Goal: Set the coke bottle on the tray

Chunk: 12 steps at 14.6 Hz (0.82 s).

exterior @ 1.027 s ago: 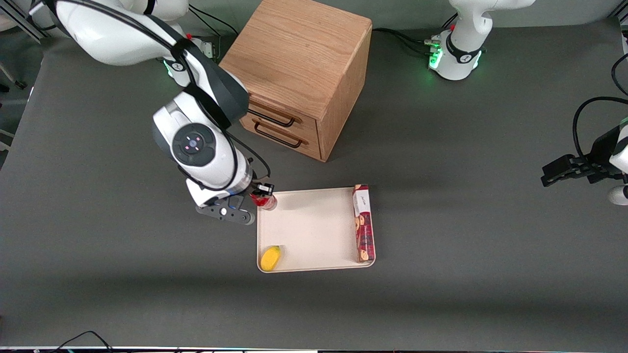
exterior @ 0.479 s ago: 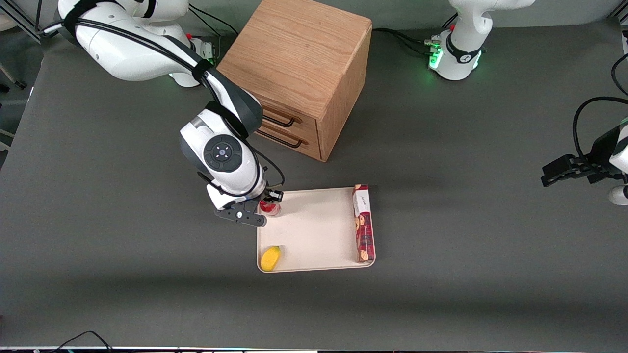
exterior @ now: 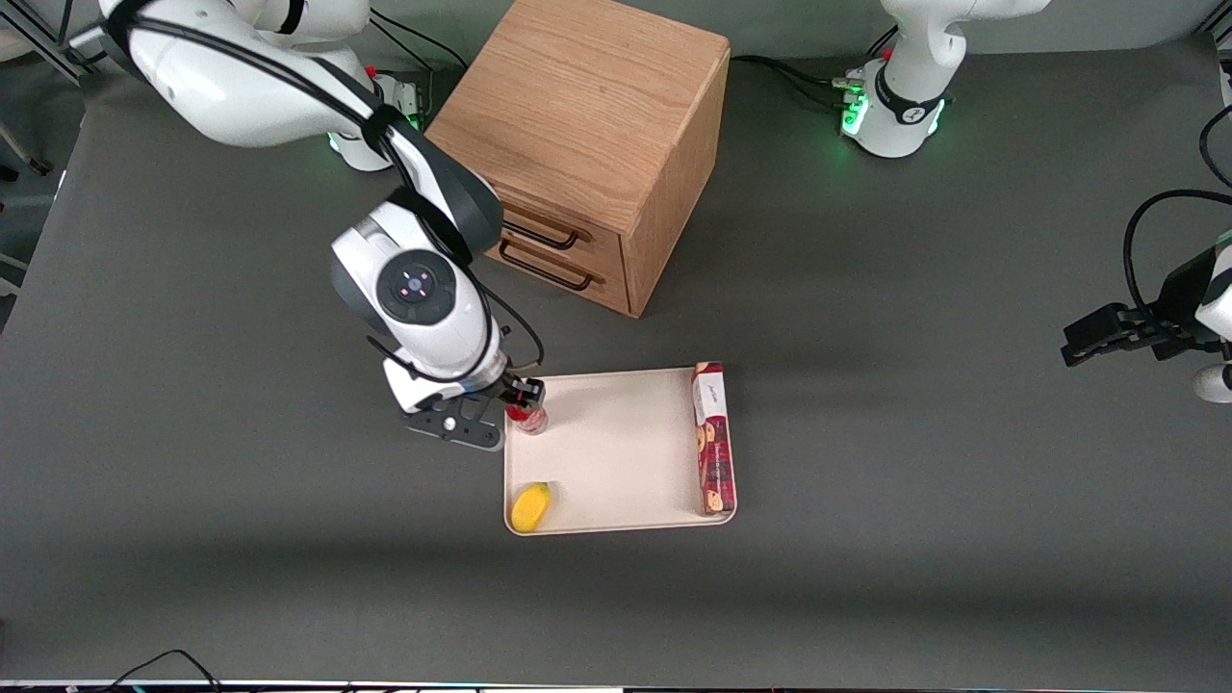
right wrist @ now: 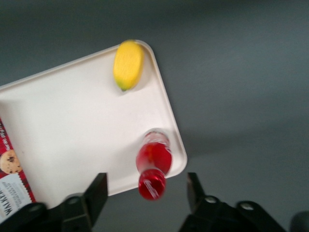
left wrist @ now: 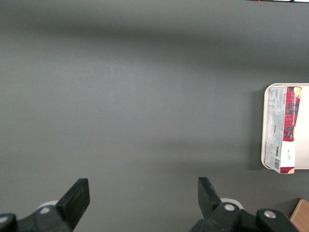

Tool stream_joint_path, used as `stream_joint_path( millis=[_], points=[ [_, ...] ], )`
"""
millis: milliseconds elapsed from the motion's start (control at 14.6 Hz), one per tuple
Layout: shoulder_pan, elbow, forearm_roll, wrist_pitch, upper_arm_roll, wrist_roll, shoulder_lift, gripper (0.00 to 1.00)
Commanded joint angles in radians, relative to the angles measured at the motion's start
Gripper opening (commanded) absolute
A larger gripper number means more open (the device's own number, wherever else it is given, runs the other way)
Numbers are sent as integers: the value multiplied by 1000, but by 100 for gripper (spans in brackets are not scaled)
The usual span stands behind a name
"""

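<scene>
The coke bottle is small and red with a red cap. It stands upright on the cream-white tray, in the corner nearest the working arm and the cabinet. My right gripper is just above it. In the right wrist view the gripper is open, with its fingers wide apart on either side of the bottle. They do not touch it. The bottle's base rests on the tray close to the rim.
A yellow lemon-like fruit lies in the tray's near corner. A long red cookie box lies along the tray's edge toward the parked arm. A wooden two-drawer cabinet stands farther from the camera than the tray.
The gripper let go of the bottle at the tray's corner. The bottle now stands there and the wrist has shifted slightly back toward the working arm's end.
</scene>
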Motion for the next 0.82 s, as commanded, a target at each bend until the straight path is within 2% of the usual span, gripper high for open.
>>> stream_joint_path(
  millis=[0, 68, 205, 342, 479, 616, 753],
  points=[
    [-20, 108, 61, -249, 34, -46, -156, 100],
    [-28, 128, 90, -322, 28, -136, -221, 100],
    [-70, 130, 198, -430, -22, -293, -352, 100],
    [-72, 119, 316, -528, -181, -479, -471, 100],
    [-71, 39, 409, -538, -356, -680, -574, 100],
    [-71, -62, 423, -517, -473, -830, -633, 100],
    [-71, -158, 423, -449, -535, -900, -676, 100]
  ],
)
